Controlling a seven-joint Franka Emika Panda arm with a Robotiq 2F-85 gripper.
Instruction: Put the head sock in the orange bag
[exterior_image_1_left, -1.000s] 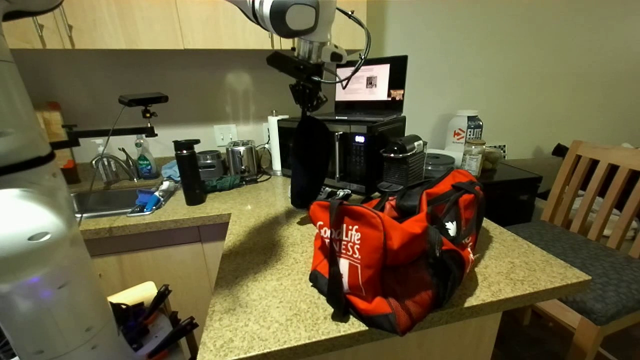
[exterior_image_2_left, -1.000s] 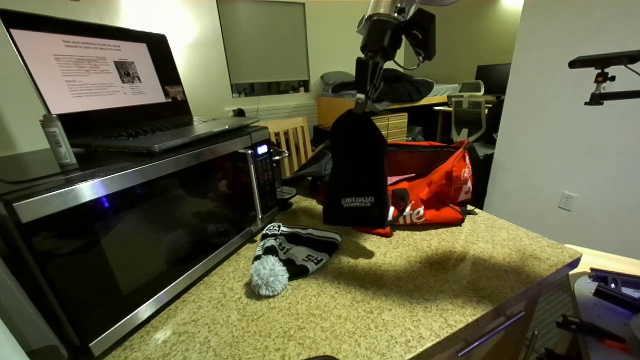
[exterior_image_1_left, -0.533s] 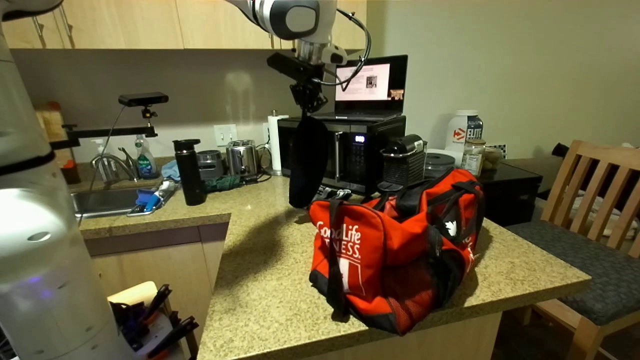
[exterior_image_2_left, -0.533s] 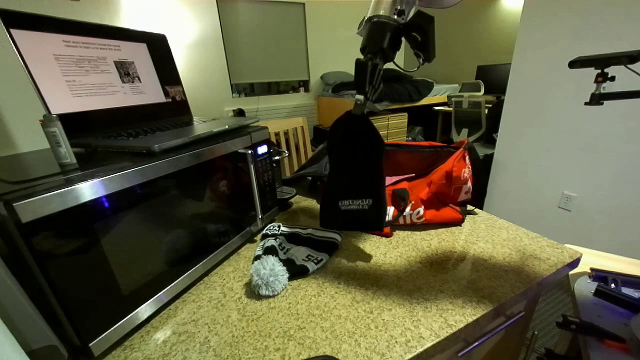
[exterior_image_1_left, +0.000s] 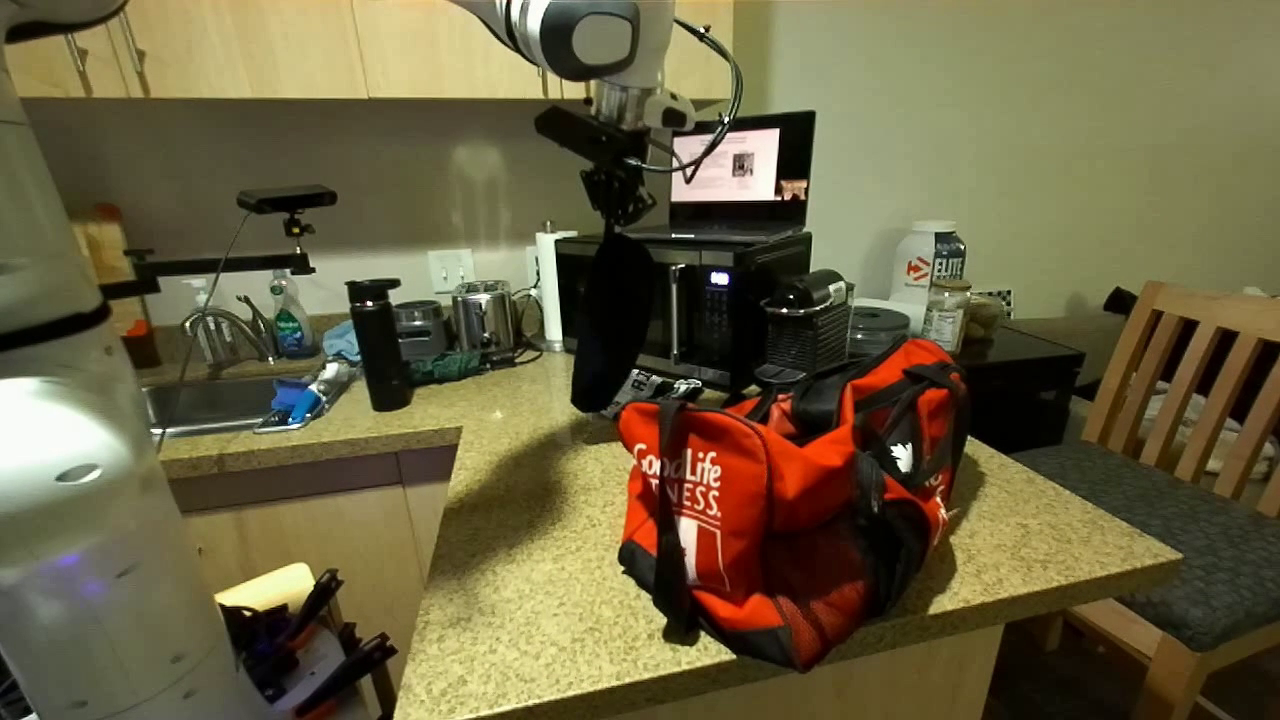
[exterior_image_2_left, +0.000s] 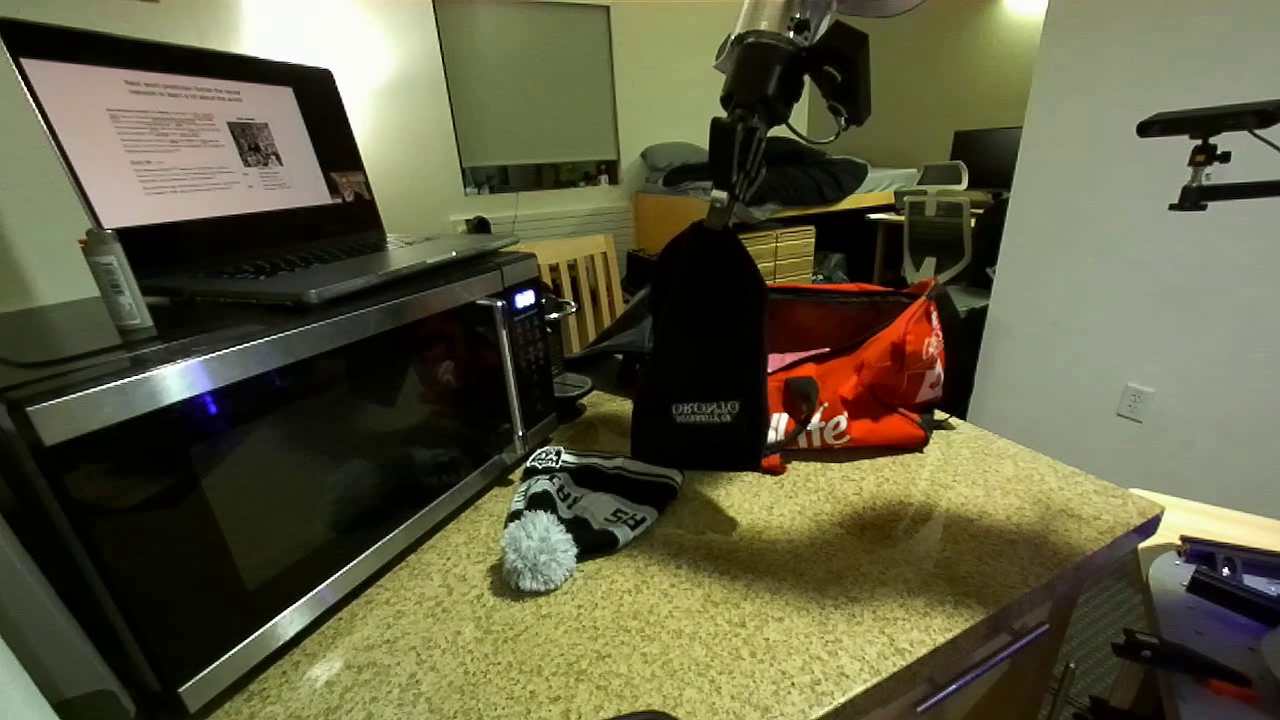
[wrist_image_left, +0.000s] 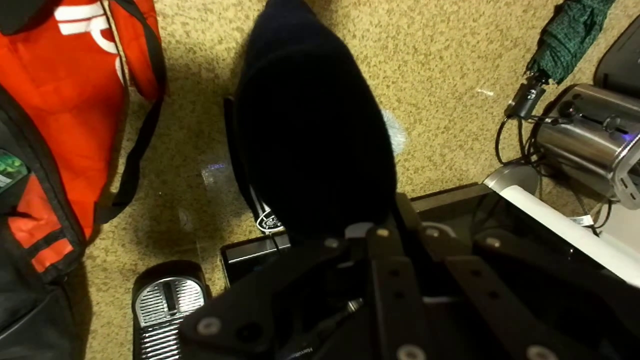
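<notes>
The head sock (exterior_image_1_left: 610, 325) is a long, limp black cloth with small white lettering on one face, and it also shows in an exterior view (exterior_image_2_left: 702, 350) and in the wrist view (wrist_image_left: 310, 125). My gripper (exterior_image_1_left: 612, 225) is shut on its upper end, so it hangs down over the counter; the gripped edge is dark and partly hidden between the fingers (wrist_image_left: 397, 210). The orange bag (exterior_image_1_left: 815, 490) stands on the counter beside the sock. Its open top shows in an exterior view (exterior_image_2_left: 870, 370), with something pink inside. The sock hangs outside the bag, its lower end near the bag's end panel.
A knit hat with a grey pompom (exterior_image_2_left: 590, 510) lies on the counter (exterior_image_2_left: 800, 600) near the hanging sock. The microwave (exterior_image_2_left: 350, 450) with a laptop (exterior_image_2_left: 250, 190) on it, and a coffee machine (exterior_image_1_left: 808, 325), stand behind. A black bottle (exterior_image_1_left: 378, 345) stands near the sink.
The sock's lower end has swung slightly to the left in both exterior views, showing more of the bag and hat. The gripper has barely moved and the bag stays put.
</notes>
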